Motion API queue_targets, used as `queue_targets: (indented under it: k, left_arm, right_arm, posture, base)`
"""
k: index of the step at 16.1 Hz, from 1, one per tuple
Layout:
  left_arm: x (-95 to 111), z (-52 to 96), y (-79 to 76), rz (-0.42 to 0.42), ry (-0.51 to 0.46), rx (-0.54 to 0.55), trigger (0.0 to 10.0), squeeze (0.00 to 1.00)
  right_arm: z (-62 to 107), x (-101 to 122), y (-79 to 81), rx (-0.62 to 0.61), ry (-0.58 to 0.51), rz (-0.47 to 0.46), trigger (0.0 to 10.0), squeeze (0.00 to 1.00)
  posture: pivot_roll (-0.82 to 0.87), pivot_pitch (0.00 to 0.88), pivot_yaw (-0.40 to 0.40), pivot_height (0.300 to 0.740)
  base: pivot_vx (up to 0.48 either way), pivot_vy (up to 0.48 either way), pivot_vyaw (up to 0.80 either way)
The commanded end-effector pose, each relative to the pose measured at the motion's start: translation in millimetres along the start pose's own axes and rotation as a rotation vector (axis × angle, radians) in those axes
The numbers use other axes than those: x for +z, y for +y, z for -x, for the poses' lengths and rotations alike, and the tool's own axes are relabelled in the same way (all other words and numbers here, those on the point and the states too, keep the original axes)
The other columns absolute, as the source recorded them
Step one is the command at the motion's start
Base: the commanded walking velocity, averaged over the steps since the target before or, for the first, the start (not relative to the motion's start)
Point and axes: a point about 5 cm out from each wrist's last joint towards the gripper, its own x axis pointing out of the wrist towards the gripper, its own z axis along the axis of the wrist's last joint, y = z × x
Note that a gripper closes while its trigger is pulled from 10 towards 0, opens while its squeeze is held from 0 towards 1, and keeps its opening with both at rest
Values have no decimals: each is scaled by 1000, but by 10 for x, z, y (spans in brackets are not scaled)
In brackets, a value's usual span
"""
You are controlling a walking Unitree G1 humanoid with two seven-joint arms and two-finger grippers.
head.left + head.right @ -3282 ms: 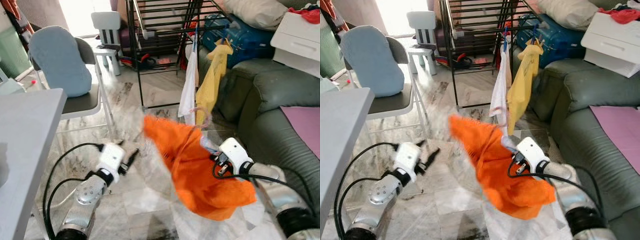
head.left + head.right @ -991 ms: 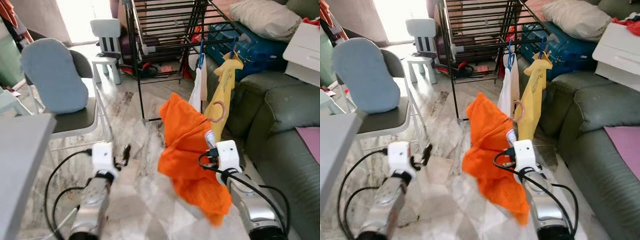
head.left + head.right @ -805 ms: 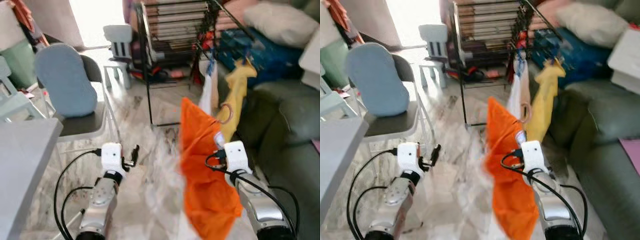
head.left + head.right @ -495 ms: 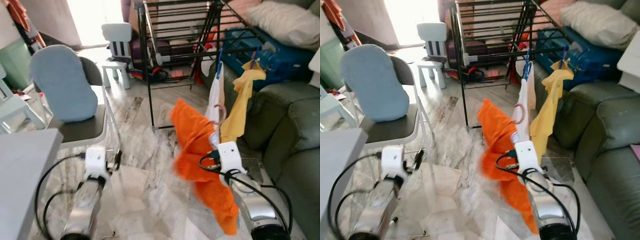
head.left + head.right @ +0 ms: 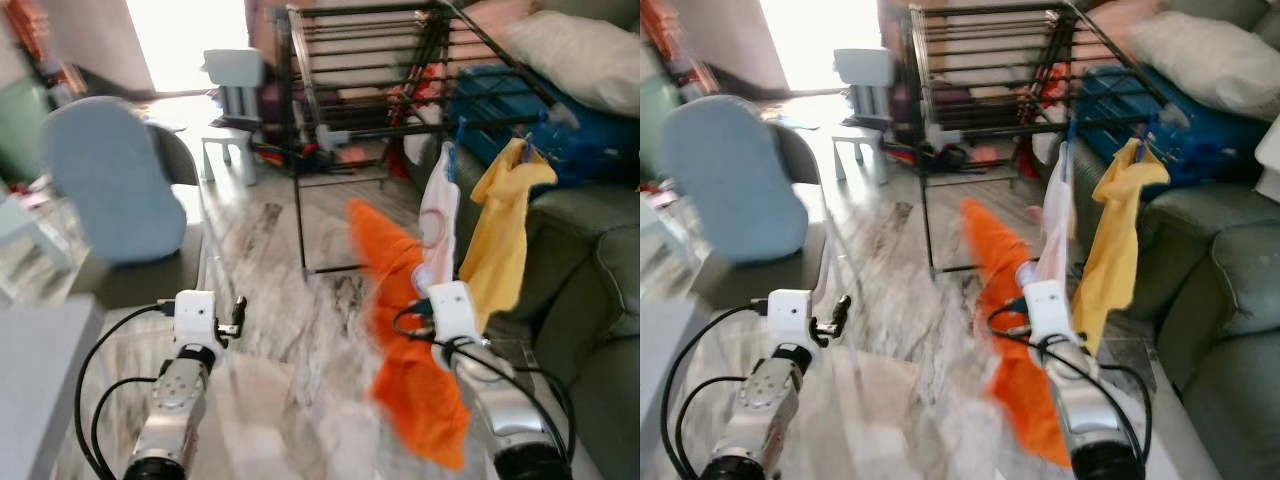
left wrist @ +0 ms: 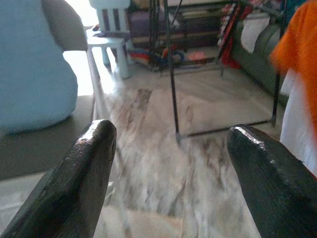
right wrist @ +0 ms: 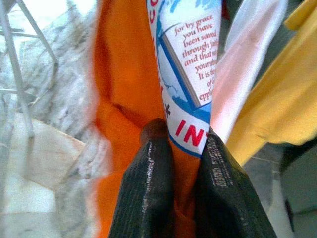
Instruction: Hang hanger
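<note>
An orange shirt (image 5: 400,300) with a white and blue printed patch (image 7: 190,64) hangs from my right gripper (image 7: 184,148), whose fingers are shut on the cloth. A pinkish hanger hook (image 5: 435,232) shows just above it, blurred. The shirt is held up in front of the black drying rack (image 5: 370,70), beside a white garment (image 5: 438,205) and a yellow garment (image 5: 505,235) that hang from the rack's near rail. My left gripper (image 6: 168,148) is open, holds nothing, and is low over the floor on the left (image 5: 235,315).
A chair with a blue cushion (image 5: 110,180) stands left, a grey table (image 5: 40,390) at the near left. A green sofa (image 5: 600,260) runs along the right, with a blue bag (image 5: 500,90) and a pillow (image 5: 585,50) behind. A small white chair (image 5: 235,80) stands at the back.
The whole view has shifted and blurred, and the rack and hanging garments look nearer. The orange shirt stays in my right gripper, now close beside the white garment. The left gripper stays open.
</note>
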Motion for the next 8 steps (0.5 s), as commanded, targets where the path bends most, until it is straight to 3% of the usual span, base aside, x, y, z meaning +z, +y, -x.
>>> queue_targets:
  k: [1,8]
  left_arm:
    - [39,-28,-89,10,-18,-21,10000,0]
    - [32,-39,-113,23,-15,-18,10000,0]
  right_arm:
    - [5,53,-96,-27,-20,4,10000,0]
    - [-23,73,-34,10,-17,25,10000,0]
  posture:
    - [-212,0,43,740]
    - [-212,0,39,740]
  base:
    - [431,0,0]
    - [429,0,0]
